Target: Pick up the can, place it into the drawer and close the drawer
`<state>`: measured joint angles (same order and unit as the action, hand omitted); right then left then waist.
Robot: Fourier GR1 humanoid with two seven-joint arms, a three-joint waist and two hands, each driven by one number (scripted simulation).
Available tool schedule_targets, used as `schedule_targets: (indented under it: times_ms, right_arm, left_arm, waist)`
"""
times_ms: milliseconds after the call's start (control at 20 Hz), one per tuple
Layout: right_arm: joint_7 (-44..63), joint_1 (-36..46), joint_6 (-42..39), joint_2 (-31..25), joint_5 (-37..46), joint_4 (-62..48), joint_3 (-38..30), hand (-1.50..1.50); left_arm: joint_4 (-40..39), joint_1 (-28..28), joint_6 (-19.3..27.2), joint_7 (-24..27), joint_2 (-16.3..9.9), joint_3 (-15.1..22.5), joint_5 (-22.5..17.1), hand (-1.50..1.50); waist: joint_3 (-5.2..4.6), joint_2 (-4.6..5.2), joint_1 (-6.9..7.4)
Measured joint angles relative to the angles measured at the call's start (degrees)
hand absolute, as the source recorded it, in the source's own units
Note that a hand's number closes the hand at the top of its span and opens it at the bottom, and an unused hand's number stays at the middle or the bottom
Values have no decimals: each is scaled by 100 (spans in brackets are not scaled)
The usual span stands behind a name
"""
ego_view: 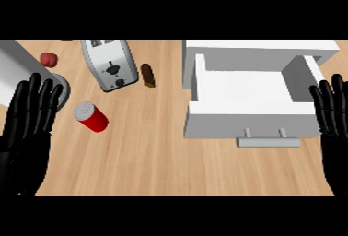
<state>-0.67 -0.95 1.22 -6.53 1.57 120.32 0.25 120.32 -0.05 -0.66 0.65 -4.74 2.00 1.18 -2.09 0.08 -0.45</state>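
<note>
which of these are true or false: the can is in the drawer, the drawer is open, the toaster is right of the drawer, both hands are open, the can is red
1. The can is in the drawer. False: it stands on the counter, left of the drawer.
2. The drawer is open. True: it is pulled out and its white inside shows.
3. The toaster is right of the drawer. False: it lies to the left, beyond the can.
4. Both hands are open. True: the left hand and the right hand show straight fingers and hold nothing.
5. The can is red. True: red with a grey top.
</note>
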Motion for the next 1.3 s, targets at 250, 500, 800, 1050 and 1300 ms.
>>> schedule_targets:
  times_ms: [250, 500, 800, 1050, 1300]
  right_arm:
    - [109, 124, 23, 62, -46, 36, -1, -150]
    - [701, -179, 207, 165, -185, -123, -188, -150]
    - [1137, -175, 279, 132, -242, -262, -379, -150]
    - [1101, -279, 144, 112, -412, -296, -577, -150]
    - [1028, -340, 116, 163, -356, -336, -606, -150]
  left_arm:
    - [-195, -24, -70, 60, -162, -598, -396, -150]
    - [-628, 197, 332, -745, -165, -1187, -556, -150]
    - [-613, 60, 542, -1803, -425, -1636, -780, -150]
    - [-691, -194, 566, -2078, -557, -1808, -880, -150]
    - [-953, -205, 553, -1933, -458, -1745, -803, -150]
  waist:
    - [148, -6, 39]
    - [191, 12, 39]
    - [206, -5, 48]
    - [210, -9, 40]
    - [209, -10, 37]
